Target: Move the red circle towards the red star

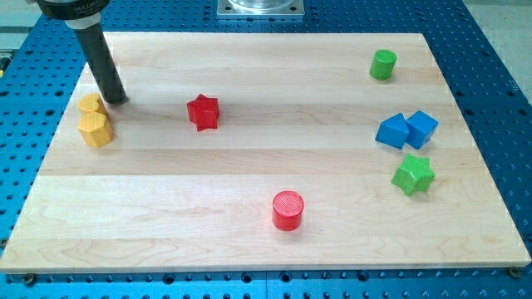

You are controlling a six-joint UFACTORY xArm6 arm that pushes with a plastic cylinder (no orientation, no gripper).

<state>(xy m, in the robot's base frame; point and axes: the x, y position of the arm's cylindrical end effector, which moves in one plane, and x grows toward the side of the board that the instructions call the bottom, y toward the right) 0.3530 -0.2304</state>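
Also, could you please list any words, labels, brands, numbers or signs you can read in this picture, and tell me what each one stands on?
None: no readable text appears anywhere in the view.
The pale wooden board, the blue perforated table, the red ribbed cylinder block, the red star block and the other coloured blocks are all unmarked.
My tip on its dark rod bears no label either.

You see 2 red blocks (203,111), 2 yellow blocks (96,129), 2 blue blocks (392,131), 2 green blocks (383,64).
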